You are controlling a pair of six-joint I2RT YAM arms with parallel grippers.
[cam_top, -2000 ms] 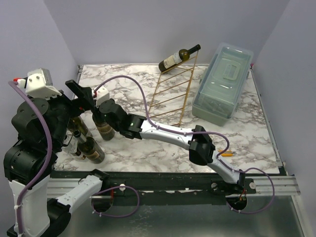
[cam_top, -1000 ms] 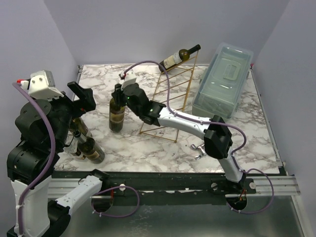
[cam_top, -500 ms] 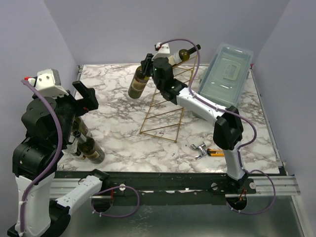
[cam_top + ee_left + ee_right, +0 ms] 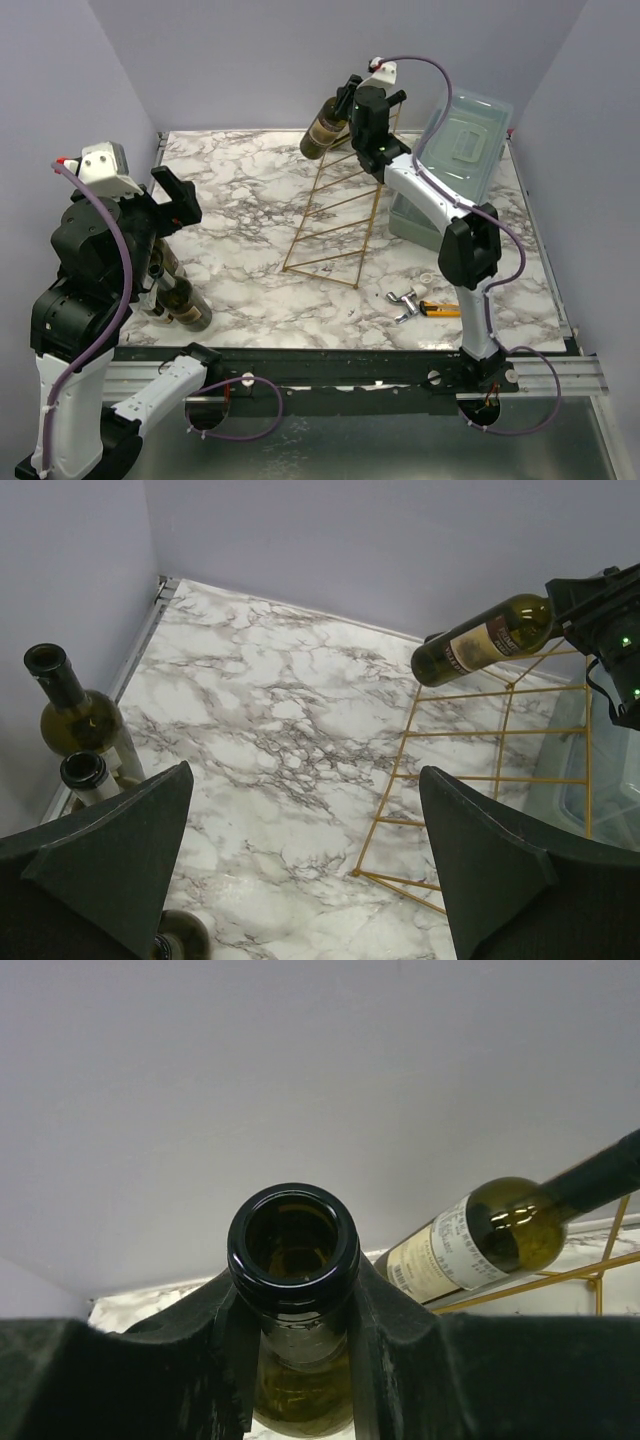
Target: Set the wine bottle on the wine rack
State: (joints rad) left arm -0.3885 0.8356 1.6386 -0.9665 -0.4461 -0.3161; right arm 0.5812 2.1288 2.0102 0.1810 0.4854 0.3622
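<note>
My right gripper (image 4: 295, 1305) is shut on the neck of a dark green wine bottle (image 4: 292, 1240), whose open mouth faces the wrist camera. In the top view this bottle (image 4: 325, 128) hangs tilted, base to the left, level with the top of the gold wire wine rack (image 4: 318, 277), with the right gripper (image 4: 352, 105) to its right. A second bottle (image 4: 470, 1245) with a pale label lies across the rack's top rung, just to the right. My left gripper (image 4: 305, 880) stands open and empty, high over the table's left side.
Some more bottles (image 4: 175, 300) stand at the table's left edge under the left arm. A pale blue-grey plastic box (image 4: 455, 160) lies right of the rack. A small metal clip (image 4: 405, 300) and an orange cutter (image 4: 440, 308) lie near the front right.
The right arm has carried the bottle from the table's left-middle up and right to the rack's top, tipping it from upright to slanted. The left arm has shifted only slightly.
</note>
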